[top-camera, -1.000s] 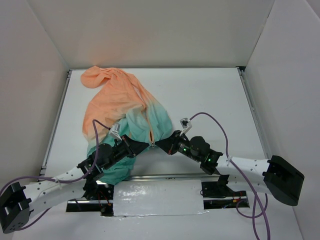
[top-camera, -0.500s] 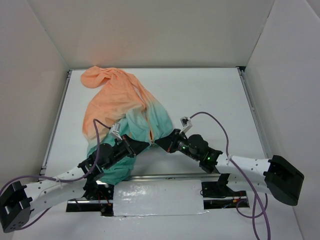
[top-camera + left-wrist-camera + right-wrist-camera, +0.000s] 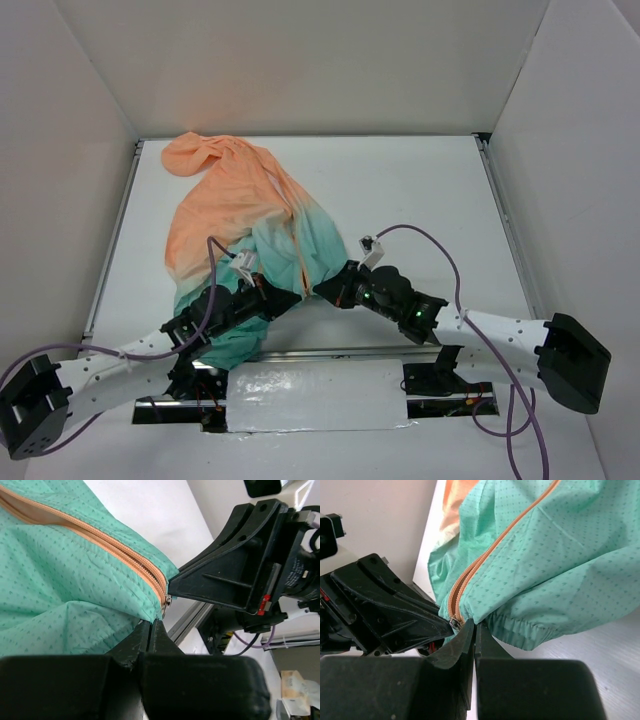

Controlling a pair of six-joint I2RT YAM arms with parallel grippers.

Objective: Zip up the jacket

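Note:
The jacket [image 3: 250, 215] lies on the white table, peach-orange at the far left and teal at the near hem. Its orange zipper [image 3: 302, 262] runs down to the hem. My left gripper [image 3: 294, 297] is shut on the teal hem just left of the zipper's lower end [image 3: 165, 600]. My right gripper [image 3: 322, 291] is shut on the hem just right of it. In the right wrist view the shut fingers [image 3: 465, 635] pinch the gathered hem beside the metal slider [image 3: 454, 622]. The two gripper tips nearly touch. The jacket [image 3: 60, 585] fills the upper left of the left wrist view.
White walls enclose the table on three sides. Metal rails run along the left [image 3: 112, 245], right [image 3: 507, 235] and near edge [image 3: 340, 352]. A white padded block [image 3: 315, 395] sits between the arm bases. Purple cables loop over both arms.
My left arm has dipped and turned a little at the hem, and its cable loop has shifted right. The right gripper has dipped slightly. Both stay shut on the hem.

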